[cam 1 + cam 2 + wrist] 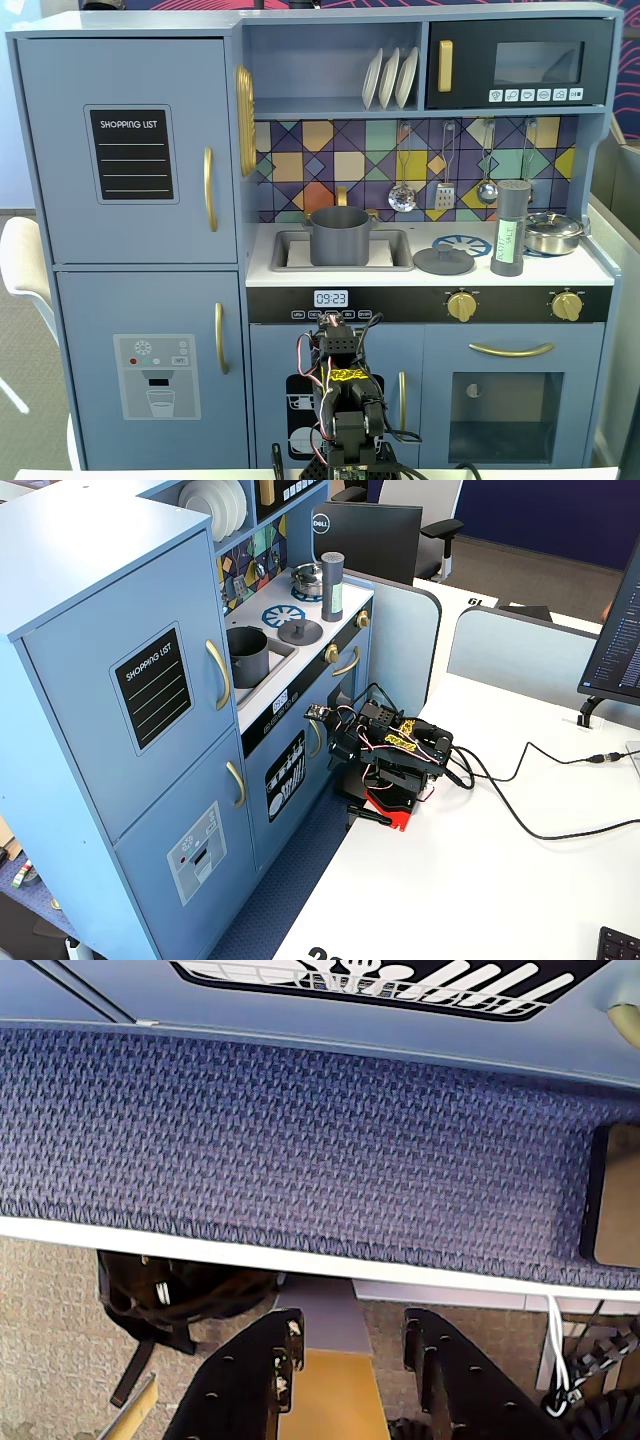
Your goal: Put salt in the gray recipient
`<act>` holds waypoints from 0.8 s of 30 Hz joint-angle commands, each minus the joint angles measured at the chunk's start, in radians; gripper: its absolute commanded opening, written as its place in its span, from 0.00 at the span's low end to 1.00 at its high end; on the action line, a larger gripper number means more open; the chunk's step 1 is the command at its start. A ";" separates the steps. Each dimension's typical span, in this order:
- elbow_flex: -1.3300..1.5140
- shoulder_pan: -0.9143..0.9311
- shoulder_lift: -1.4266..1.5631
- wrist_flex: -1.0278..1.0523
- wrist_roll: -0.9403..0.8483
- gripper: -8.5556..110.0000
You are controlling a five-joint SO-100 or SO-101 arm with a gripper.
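Observation:
The salt (511, 228), a tall gray shaker with a pale green label, stands upright on the toy kitchen's stove top between the flat dark lid and the silver pan; it also shows in the other fixed view (332, 586). The gray recipient (339, 236), a matte gray pot, sits in the sink (247, 656), left of the salt in the front fixed view. My arm (340, 400) is folded low in front of the kitchen, far below both. In the wrist view my gripper (352, 1320) points down over the table's edge, open and empty.
A flat dark gray lid (444, 260) lies on the counter between sink and salt. A shiny silver lidded pan (553, 232) sits right of the salt. Utensils hang on the back wall (445, 185). Cables (540, 800) run across the white table behind the arm.

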 commanded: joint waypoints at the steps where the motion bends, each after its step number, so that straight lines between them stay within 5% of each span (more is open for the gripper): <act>1: 0.003 -0.009 0.008 0.003 -0.026 0.07; 16: 0.002 -0.011 0.008 -0.006 0.064 0.07; 24: -0.176 0.092 -0.078 -0.040 -0.032 0.07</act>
